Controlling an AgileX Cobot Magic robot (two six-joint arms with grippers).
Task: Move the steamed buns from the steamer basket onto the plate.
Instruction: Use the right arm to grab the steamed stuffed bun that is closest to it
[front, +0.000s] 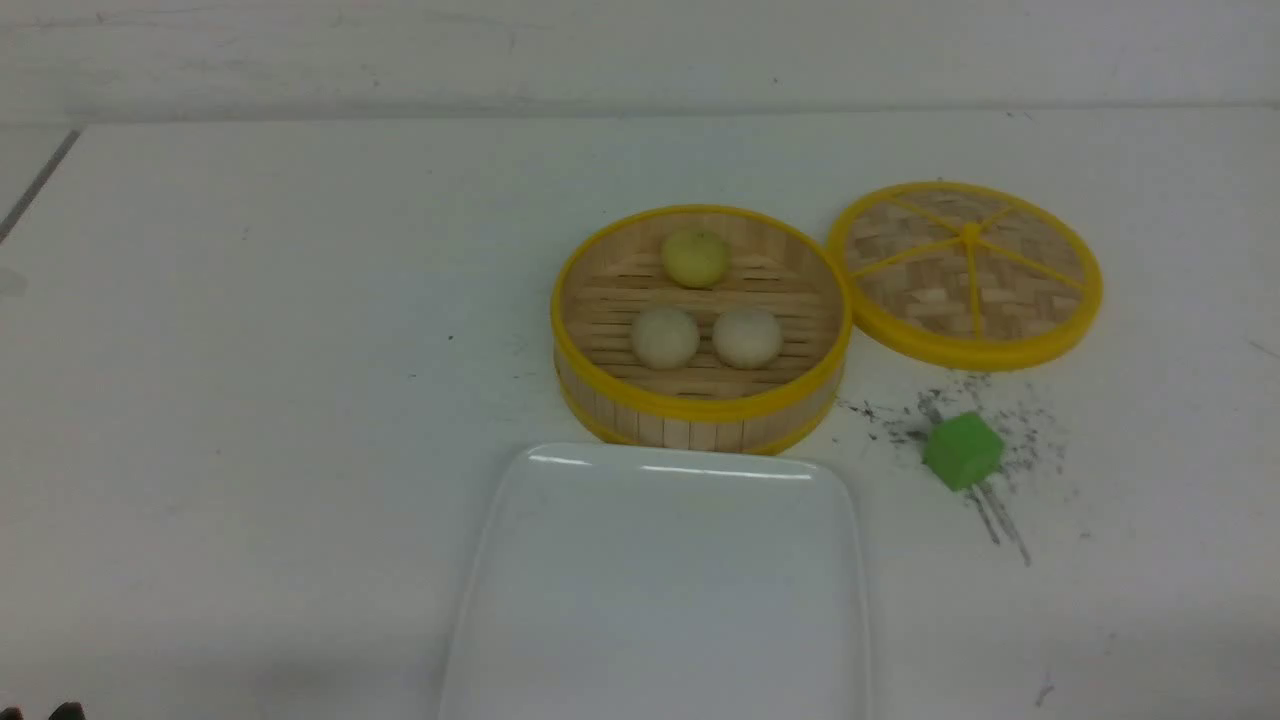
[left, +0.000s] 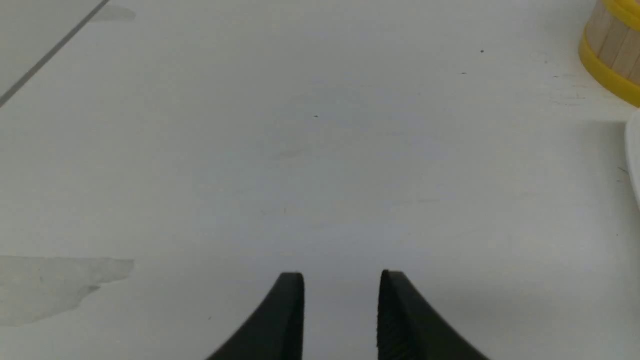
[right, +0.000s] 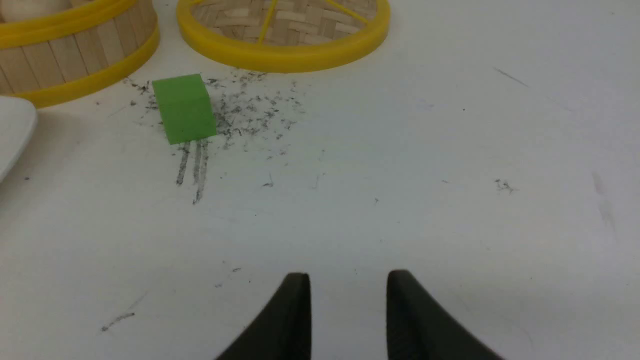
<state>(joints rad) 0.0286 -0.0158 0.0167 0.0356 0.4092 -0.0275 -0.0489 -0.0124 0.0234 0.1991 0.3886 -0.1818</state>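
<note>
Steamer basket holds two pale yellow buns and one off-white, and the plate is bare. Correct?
No: the front view shows two off-white buns and one pale yellow bun in the steamer basket. The plate is bare.

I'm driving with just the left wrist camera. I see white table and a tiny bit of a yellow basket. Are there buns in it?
Observer: Yes, three steamed buns sit inside the steamer basket: two off-white ones nearer the robot and a pale yellow one behind them.
Child: Did any get moved yet?
Observer: No. The plate has nothing on it, and it lies right in front of the basket, on the robot's side.
Child: Is anything else on the table?
Observer: A flat woven lid lies beside the basket, on its right.
</note>
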